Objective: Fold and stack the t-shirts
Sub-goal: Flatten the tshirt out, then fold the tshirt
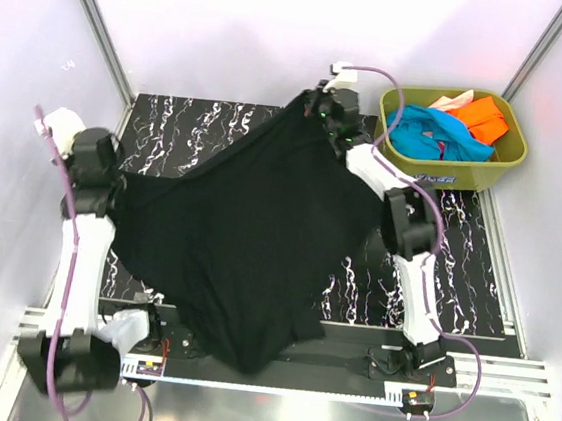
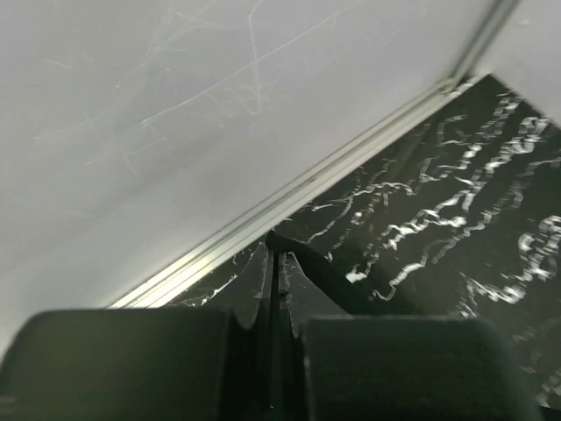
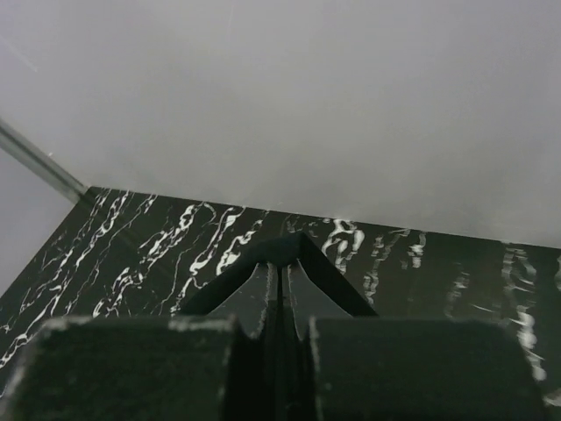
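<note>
- Left fingers (image 2: 260,289): clenched on an edge of the black tee (image 1: 248,237); in the left wrist view the two pads meet with dark cloth pinched between them. They stand over the left edge of the desk (image 1: 458,249), near the side wall.
- Right fingers (image 3: 261,294): clenched on another edge of the black tee; the right wrist view shows a dark peak of cloth caught at the tips. They stand over the far edge of the desk, just left of the tub (image 1: 511,159).
- Black tee: one large, plain piece, pulled out between the two grips. It spreads across the middle of the desk, and its near part hangs over the near edge between the arm bases. Creased, not folded.
- Tub: olive-green plastic, at the far right corner of the desk, upright.
- Teal tee (image 1: 425,135): crumpled in the tub, left side.
- Orange tee (image 1: 484,116): crumpled in the tub, right side, touching the teal one.
- Pink tee (image 1: 456,99): a small pale strip showing at the tub's far wall.
- Desk: black surface with white marble veining.
</note>
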`<state>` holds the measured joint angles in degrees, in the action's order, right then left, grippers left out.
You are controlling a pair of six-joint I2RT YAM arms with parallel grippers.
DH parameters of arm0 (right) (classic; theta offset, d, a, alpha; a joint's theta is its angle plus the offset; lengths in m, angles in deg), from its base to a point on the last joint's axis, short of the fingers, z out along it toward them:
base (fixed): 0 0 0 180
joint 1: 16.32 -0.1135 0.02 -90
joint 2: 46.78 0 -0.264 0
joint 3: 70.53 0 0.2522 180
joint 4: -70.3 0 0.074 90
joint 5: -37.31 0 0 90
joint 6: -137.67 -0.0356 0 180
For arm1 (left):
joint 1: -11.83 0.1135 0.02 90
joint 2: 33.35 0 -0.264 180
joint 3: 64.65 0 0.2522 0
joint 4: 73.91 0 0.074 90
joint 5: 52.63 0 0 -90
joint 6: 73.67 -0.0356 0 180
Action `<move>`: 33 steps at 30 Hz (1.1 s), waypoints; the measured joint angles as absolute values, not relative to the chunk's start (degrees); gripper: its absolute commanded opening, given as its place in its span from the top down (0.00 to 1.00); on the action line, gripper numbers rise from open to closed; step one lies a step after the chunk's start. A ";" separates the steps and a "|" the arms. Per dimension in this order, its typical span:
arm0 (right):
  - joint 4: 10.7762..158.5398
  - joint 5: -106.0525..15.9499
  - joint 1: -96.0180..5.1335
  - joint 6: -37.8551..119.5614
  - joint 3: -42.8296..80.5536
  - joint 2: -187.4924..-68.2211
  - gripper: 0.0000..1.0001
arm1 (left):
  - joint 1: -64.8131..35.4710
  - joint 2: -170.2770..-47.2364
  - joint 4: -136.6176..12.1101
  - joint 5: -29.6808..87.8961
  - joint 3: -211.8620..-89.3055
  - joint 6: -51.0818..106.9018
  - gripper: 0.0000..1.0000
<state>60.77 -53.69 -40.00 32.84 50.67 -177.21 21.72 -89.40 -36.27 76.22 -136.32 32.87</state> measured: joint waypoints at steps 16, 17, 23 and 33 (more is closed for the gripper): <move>69.01 -55.19 -38.86 35.85 86.71 -205.53 1.00 | 23.40 -118.04 -41.12 79.54 -148.04 32.38 1.00; 69.10 -55.24 -38.73 35.83 87.25 -206.21 1.00 | 23.53 -118.93 -41.04 79.50 -148.98 32.41 1.00; 70.48 -55.44 -38.29 34.35 92.98 -210.76 0.99 | 23.66 -120.77 -37.82 78.78 -152.65 33.21 1.00; 70.26 -55.65 -38.45 28.23 96.46 -213.14 0.99 | 23.77 -113.64 -27.05 72.81 -151.17 40.95 1.00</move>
